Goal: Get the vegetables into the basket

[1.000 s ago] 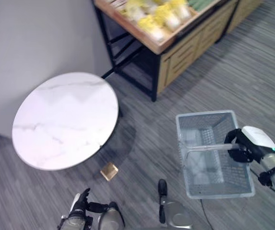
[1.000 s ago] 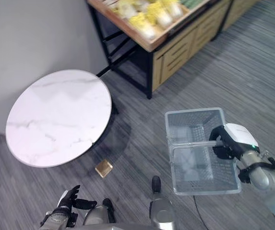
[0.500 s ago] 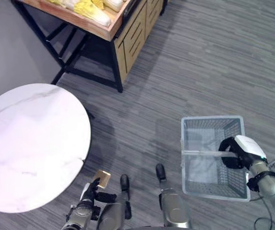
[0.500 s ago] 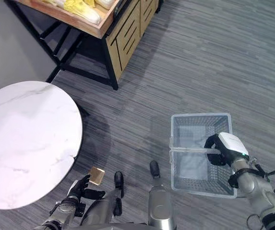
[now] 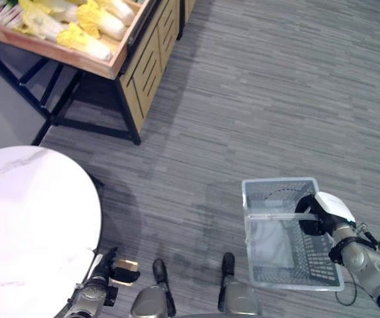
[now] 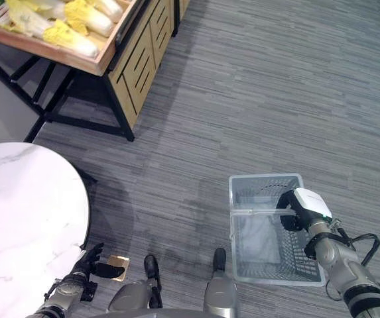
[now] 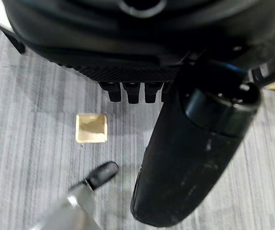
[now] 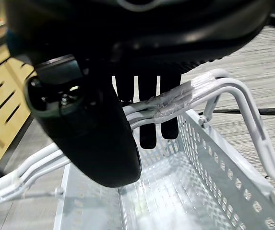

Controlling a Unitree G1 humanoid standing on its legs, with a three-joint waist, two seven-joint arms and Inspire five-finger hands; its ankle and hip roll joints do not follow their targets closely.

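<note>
Carry/approach step: right hand [image 6: 307, 205] has its fingers [image 8: 148, 103] curled round the handle of the empty basket [image 5: 289, 278]. Left hand [image 5: 101, 278] idle, fingers relaxed. Vegetables [image 5: 83, 26] lie in the wooden stand [image 5: 120, 59] close together; next, bring the basket there.

camera: turned right | basket [image 5: 289, 244]: closer to robot's feet

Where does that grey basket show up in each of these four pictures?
Left eye view: the basket sits lower right, its handle in the right hand.
Right eye view: lower right again.
Left wrist view: the basket is not in it.
Right wrist view: the mesh wall and bottom spread below the hand.
Shared landmark: the handle the right hand grips.
</note>
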